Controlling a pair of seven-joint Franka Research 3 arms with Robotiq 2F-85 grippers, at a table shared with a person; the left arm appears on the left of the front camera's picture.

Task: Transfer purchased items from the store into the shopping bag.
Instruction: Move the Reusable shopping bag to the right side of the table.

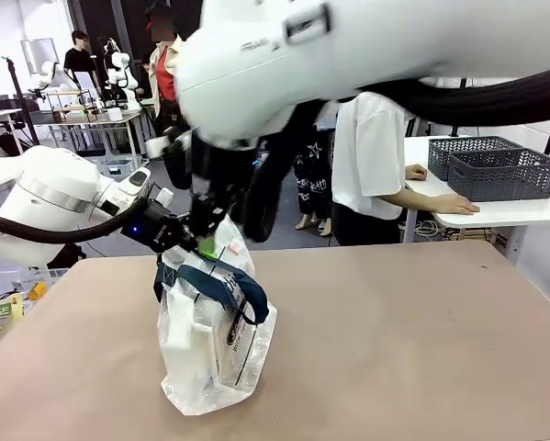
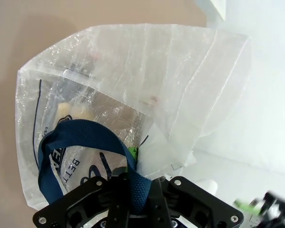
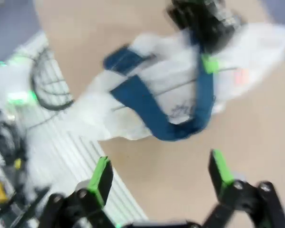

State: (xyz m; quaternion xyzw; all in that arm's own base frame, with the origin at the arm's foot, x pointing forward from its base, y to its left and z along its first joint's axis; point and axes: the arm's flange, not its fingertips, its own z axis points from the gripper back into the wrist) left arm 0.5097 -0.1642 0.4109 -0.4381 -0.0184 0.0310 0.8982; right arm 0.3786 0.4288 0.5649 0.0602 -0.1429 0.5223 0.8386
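Two tools: the left (image 2: 132, 183) pinches the shopping bag's (image 1: 210, 354) navy handle (image 2: 73, 135); the right (image 3: 161, 173) gapes wide above it.

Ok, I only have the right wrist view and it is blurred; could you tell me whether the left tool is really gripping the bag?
Observer: Yes. In the left wrist view the left tool is shut on the navy handle, with the strap running between its fingers.
Operator: Thank you. Is anything inside yet?
Observer: Through the thin wall of the shopping bag a pale yellow-tan pack shows, low inside.
Operator: And is it hanging or resting?
Observer: In the front view it stands upright with its base on the table, held at the top by that handle.
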